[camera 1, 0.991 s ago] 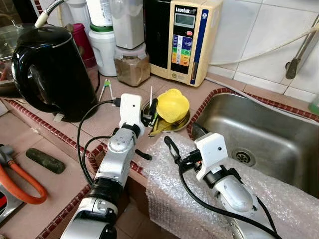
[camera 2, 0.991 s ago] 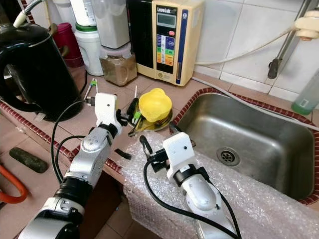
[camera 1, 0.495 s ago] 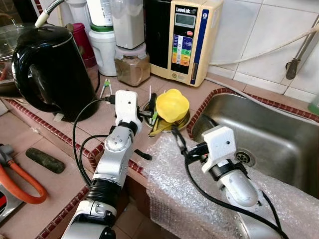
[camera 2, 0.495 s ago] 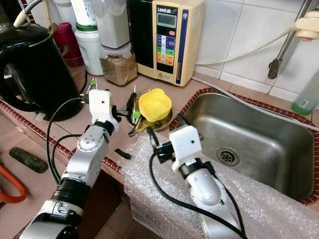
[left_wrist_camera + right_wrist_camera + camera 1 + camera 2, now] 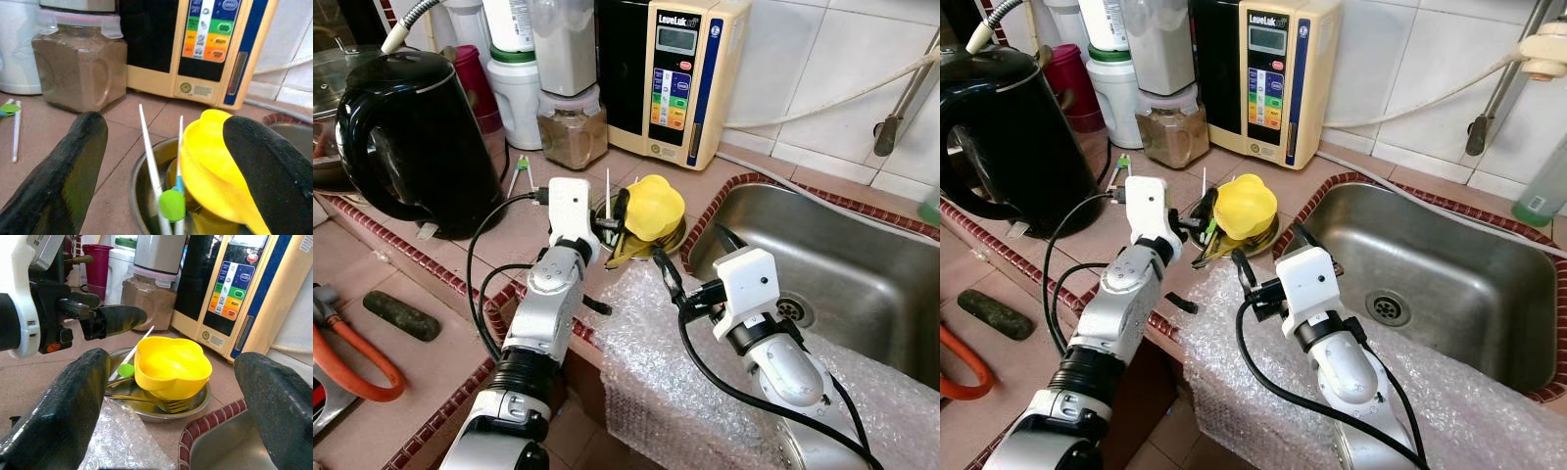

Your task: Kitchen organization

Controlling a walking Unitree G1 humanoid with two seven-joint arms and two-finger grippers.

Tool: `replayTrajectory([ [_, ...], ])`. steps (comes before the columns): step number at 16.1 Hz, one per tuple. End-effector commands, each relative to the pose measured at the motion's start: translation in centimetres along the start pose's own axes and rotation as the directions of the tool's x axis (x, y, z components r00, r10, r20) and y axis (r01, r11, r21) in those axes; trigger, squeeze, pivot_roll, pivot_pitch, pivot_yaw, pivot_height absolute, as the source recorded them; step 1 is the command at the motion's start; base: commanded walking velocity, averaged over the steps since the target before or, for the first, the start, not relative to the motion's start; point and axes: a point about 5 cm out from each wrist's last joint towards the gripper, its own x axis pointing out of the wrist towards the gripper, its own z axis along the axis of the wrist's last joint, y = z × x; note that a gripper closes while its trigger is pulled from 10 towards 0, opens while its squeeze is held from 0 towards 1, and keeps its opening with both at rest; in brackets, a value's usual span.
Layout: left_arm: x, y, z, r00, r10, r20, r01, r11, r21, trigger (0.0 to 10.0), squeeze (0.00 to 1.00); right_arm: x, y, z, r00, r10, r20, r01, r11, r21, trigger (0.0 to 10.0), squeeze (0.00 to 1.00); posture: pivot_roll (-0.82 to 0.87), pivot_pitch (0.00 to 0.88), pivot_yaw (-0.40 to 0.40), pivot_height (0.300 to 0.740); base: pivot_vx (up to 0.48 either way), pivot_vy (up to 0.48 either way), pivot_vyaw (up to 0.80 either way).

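Observation:
A yellow bowl (image 5: 653, 208) lies tilted in a shallow metal dish (image 5: 199, 403) on the tiled counter, beside the sink. A fork (image 5: 151, 400) and thin white sticks with green tips (image 5: 152, 169) rest in the same dish. My left gripper (image 5: 612, 215) is open at the dish's left side, with the sticks and the bowl's edge between its fingers, which touch nothing. My right gripper (image 5: 690, 253) is open over the bubble wrap, pointing at the bowl from just short of the dish.
A black kettle (image 5: 411, 137) stands at left. A jar of brown powder (image 5: 573, 132) and a cream water machine (image 5: 680, 78) stand behind the dish. The steel sink (image 5: 842, 255) is at right. Bubble wrap (image 5: 646, 362) covers the counter's front edge. An orange hose (image 5: 357, 367) lies far left.
My right gripper has risen and moved forward over the bubble wrap toward the dish. My left gripper has shifted slightly at the dish and stays open.

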Motion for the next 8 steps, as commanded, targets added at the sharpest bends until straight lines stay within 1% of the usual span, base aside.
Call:
replayTrajectory([
  [1, 0.1, -0.4, 0.6, 0.999, -0.036, 0.019, 0.037, 0.999, -0.027, 10.0, 1.0, 0.2, -0.1, 0.2, 1.0, -0.002, 0.013, 0.002, 1.0, -0.002, 10.0, 0.0, -0.03, 0.0, 0.008, 0.74, 0.0, 0.0, 0.0],
  [2, -0.1, -0.6, 0.2, 0.998, -0.056, -0.004, 0.056, 0.997, -0.047, 10.0, 1.0, 0.2, -0.1, 0.2, 1.0, -0.004, 0.013, 0.004, 1.0, 0.001, 10.0, 0.0, -0.03, 0.0, 0.004, 0.74, 0.0, 0.0, 0.0],
  [4, -0.3, -0.9, -0.8, 0.995, -0.068, -0.067, 0.062, 0.994, -0.086, 10.0, 1.0, -0.1, 0.0, -0.2, 1.0, -0.013, -0.003, 0.013, 1.0, 0.002, 10.0, 0.0, -0.02, 0.0, 0.001, 0.74, 0.0, 0.0, 0.0],
  [6, -0.2, -1.2, -0.7, 0.992, -0.093, -0.08, 0.085, 0.991, -0.106, 10.0, 1.0, -0.3, -0.4, -0.3, 0.999, -0.04, -0.013, 0.04, 0.999, -0.003, 10.0, 0.0, -0.03, 0.0, 0.003, 0.74, 0.0, 0.0, 0.0],
  [7, -0.2, -1.2, -0.8, 0.991, -0.093, -0.092, 0.082, 0.99, -0.114, 10.0, 1.0, -0.7, -0.8, -0.6, 0.998, -0.061, -0.025, 0.06, 0.998, -0.006, 10.0, 0.0, -0.02, 0.0, 0.001, 0.74, 0.0, 0.0, 0.0],
  [8, -0.2, -1.2, -0.9, 0.991, -0.092, -0.097, 0.08, 0.989, -0.12, 10.0, 1.0, -0.8, -0.9, -0.7, 0.998, -0.063, -0.028, 0.062, 0.998, -0.007, 10.0, 0.0, -0.02, 0.0, 0.001, 0.74, 0.0, 0.0, 0.0],
])
